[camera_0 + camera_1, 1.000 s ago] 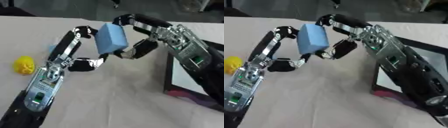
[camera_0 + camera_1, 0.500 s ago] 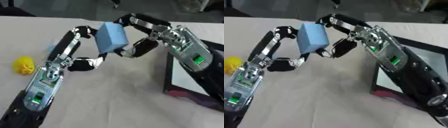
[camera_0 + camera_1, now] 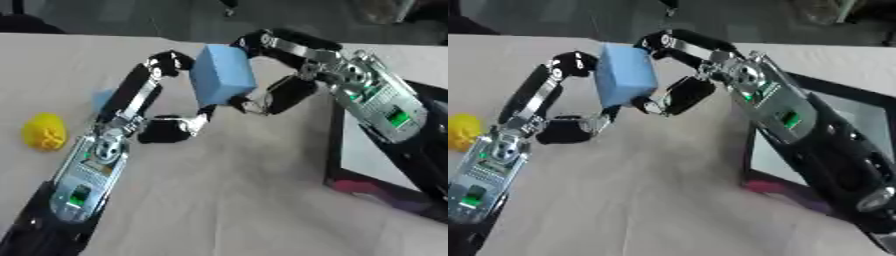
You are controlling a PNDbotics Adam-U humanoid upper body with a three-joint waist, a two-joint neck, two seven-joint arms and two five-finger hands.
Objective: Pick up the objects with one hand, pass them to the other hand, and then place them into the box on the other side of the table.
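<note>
Light-blue foam block (image 3: 223, 75) is hanging above the table, long axis near upright, top tilting left. Left hand (image 3: 162, 107) and right hand (image 3: 284, 75) are both pinching it between them. A yellow object (image 3: 44, 131) is lying well left of the left hand; the box (image 3: 332, 150) below the right hand is cut off by the forearm.

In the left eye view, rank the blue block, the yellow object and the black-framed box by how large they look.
1. Black-framed box with white inside, largest, though partly hidden by the right arm.
2. Light blue foam-like block, held up between both hands; being raised nearer the camera may enlarge it.
3. Yellow bumpy rounded object on the table, smallest.
</note>
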